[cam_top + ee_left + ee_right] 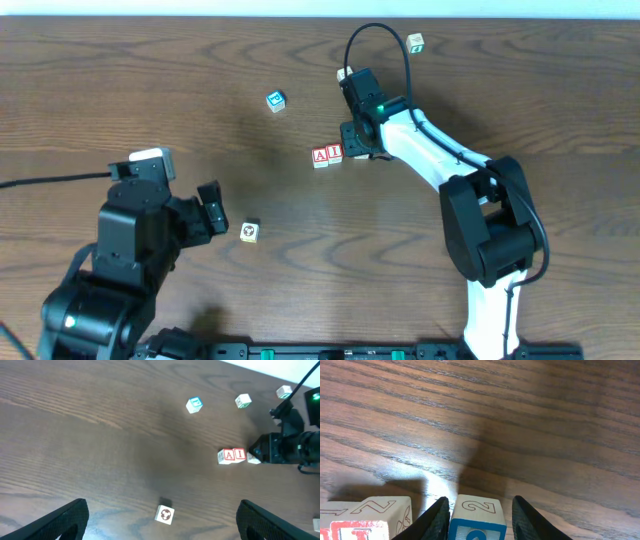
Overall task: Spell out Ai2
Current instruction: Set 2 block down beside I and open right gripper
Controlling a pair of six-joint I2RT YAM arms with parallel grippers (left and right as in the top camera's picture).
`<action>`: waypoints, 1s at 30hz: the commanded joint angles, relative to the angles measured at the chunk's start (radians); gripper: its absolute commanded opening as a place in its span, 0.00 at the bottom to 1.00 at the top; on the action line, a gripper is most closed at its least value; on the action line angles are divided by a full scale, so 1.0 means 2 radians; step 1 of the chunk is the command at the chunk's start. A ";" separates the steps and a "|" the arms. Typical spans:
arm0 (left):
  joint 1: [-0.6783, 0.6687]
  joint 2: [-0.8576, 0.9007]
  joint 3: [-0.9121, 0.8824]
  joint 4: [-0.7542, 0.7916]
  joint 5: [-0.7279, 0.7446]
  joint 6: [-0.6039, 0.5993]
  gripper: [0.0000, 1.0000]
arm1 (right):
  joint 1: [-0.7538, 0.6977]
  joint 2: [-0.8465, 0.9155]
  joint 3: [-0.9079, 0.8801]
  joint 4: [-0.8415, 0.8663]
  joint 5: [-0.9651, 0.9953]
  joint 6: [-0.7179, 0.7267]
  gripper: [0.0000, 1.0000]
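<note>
The wood-grain bench [200, 60] carries everything. The right arm [440, 160] reaches to the far middle, and the left arm [130, 240] sits at the near left. The left claw [213, 212] hangs spread wide, holding nothing.

The right claw [477, 516] is down at the bench with its fingers [437, 517] close on either side of the 2 block [477, 507]. I cannot tell whether it is truly pinching the block. That block sits just right of the I block [335, 153], which touches the A block [320, 156] on its left.

Loose blocks lie well apart:
- a blue-faced block [276, 100] at the far left of the row
- a green-marked block [415, 42] at the far right
- a yellowish block [249, 231] near the left claw
</note>
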 commanded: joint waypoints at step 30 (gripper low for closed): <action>0.001 -0.011 0.005 0.022 -0.005 -0.024 0.96 | -0.023 -0.036 0.035 -0.054 0.052 0.005 0.40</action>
